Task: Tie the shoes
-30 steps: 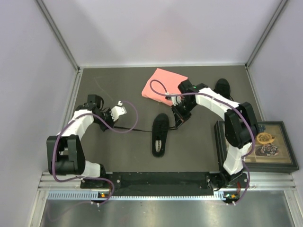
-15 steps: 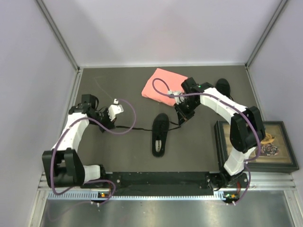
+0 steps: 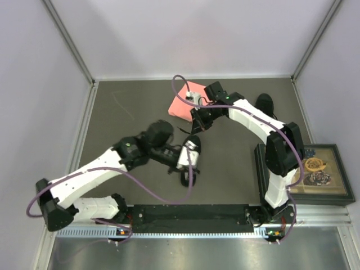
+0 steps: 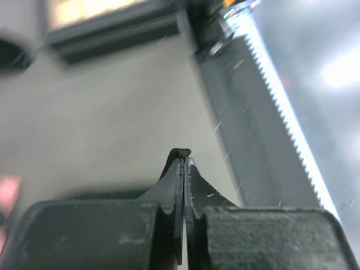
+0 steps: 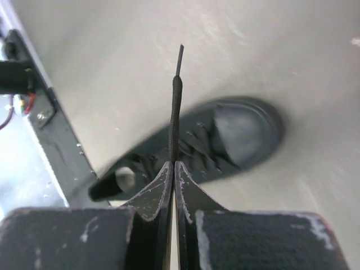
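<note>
The left gripper (image 4: 183,162) has its fingers pressed together on a short black lace end (image 4: 180,152), which shows just above the tips. In the top view this gripper is right over one shoe (image 5: 236,138) near the middle of the table (image 3: 129,112).

The right gripper (image 5: 172,166) is also closed, clamped on a thin lace (image 5: 175,107) that stands up straight from between its fingers. It is further back, just beside the pink cloth (image 3: 179,107). The second shoe (image 3: 264,104) lies well apart at the far right.
</note>
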Robot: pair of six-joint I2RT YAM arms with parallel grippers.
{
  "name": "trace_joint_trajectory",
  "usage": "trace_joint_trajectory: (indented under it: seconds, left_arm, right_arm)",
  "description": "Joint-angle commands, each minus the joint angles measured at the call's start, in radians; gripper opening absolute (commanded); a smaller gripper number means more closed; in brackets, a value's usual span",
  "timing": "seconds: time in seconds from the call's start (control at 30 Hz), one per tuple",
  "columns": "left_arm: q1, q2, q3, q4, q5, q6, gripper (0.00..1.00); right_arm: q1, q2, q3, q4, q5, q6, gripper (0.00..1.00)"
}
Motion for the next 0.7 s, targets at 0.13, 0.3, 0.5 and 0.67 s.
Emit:
trace_joint_trajectory:
  seconds: [0.13,0.3,0.5,0.67]
  left_arm:
    - [-0.230,0.288,0.031,0.584,-0.219,-0.335,0.00]
    - [-0.230,0.361,0.163,0.378,-0.260,-0.278,0.34]
    - [0.133,0.035,-0.019,0.290,-0.111,-0.326,0.69]
    - [0.368,-0.132,-0.165,0.130,-0.130,-0.044,0.73]
  right_arm:
    - [0.037,0.039,0.023,0.117,-0.175,0.034,0.00]
    - [0.036,0.056,0.023,0.091,-0.239,-0.019,0.00]
    - [0.037,0.060,0.013,0.112,-0.317,-0.028,0.00]
    - [0.045,0.062,0.009,0.118,-0.365,-0.045,0.00]
